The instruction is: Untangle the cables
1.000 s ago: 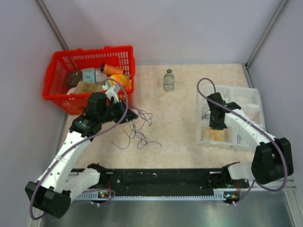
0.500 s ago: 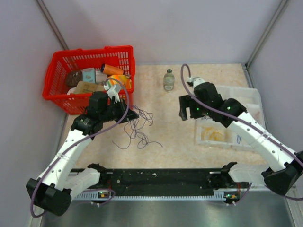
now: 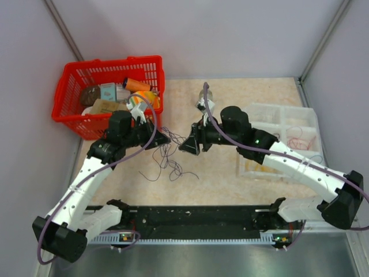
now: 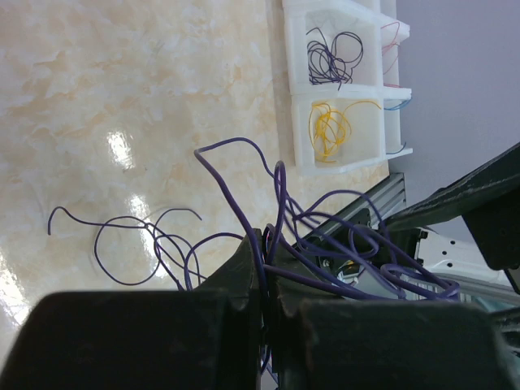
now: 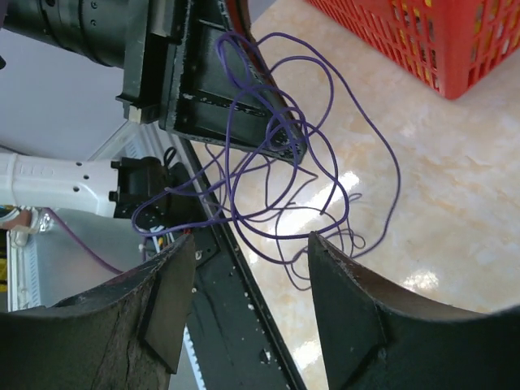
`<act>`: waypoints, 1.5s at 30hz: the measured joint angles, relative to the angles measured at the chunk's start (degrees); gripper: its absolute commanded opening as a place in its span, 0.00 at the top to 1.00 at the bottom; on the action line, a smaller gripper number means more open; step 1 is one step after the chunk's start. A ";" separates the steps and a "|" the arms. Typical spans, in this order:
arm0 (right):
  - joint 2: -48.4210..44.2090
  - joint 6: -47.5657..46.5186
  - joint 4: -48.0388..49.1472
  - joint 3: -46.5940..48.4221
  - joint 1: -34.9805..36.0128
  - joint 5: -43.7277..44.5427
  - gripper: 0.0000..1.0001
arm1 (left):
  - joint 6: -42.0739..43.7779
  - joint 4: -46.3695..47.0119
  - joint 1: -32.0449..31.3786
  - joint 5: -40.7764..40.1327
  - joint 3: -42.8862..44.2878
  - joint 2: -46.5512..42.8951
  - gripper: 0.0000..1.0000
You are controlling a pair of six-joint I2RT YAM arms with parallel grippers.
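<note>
**Purple Cable Tangle: Handling and View Coverage**

**Location.** The cables form a loose purple tangle hanging from the left gripper above the table, between the two arms and nearer the red basket. Some strands are gathered at the left arm's tip. The other loops hang in the air below it.

**Gripper state.** The left gripper is fully closed on several strands of the tangle. The right gripper stands partly open just beside the tangle, with nothing between its fingers.

**Handling.** The strands appear thin, light and limp, and they keep loose curls. They will probably slide past one another but snag at crossings. Take hold of one free loop or end at the edge of the tangle, away from the clamped point, and draw it outward gently. A grip on the dense middle is likely to tighten the knot.

**View coverage.**
- **Top view:** It gives the overall layout, but the strands are too fine to follow there.
- **Left wrist view:** It shows the strands pinched between the closed fingers. It also shows the tray, with a dark bundle and a yellow bundle in separate compartments.
- **Right wrist view:** It shows the individual loops hanging from the left gripper, and the open gap facing them.
</note>
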 measured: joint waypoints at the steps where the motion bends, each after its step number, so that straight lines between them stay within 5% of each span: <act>1: 0.37 0.00 0.55 0.00 0.52 -0.17 0.45 | -0.44 0.28 0.00 0.20 0.02 0.04 1.00; 5: 2.80 -0.33 1.97 0.31 1.33 0.02 0.53 | -1.70 1.16 0.00 0.59 0.04 0.22 1.00; 10: 5.01 -0.31 0.87 0.50 1.38 0.68 0.31 | -1.92 1.40 0.00 0.57 0.07 0.20 0.99; 13: 3.15 -0.33 2.12 -1.79 1.70 1.77 0.31 | -1.95 1.40 0.00 0.55 0.09 0.09 0.98; 16: 0.57 -0.31 2.08 -4.79 2.29 2.89 0.47 | -1.95 1.40 0.00 0.57 0.09 -0.02 0.94; 20: 3.02 -0.31 2.47 -2.67 2.56 5.79 1.00 | -1.88 1.38 0.00 0.52 0.09 -0.46 0.81; 24: 4.98 -0.48 2.34 -0.57 2.56 10.29 1.00 | -1.09 1.36 0.00 -0.33 0.09 -1.81 0.62; 30: 3.89 -1.31 -0.92 1.95 2.56 12.02 1.00 | 1.05 1.55 0.00 -3.50 0.09 -5.25 0.95; 37: -1.29 -1.14 -7.52 7.08 2.58 15.06 1.00 | 4.52 -0.72 0.00 -9.97 1.07 -4.63 1.00; 45: -7.50 -2.03 -17.33 10.45 2.51 38.45 1.00 | 7.56 -10.49 -0.02 -28.24 4.68 -5.38 1.00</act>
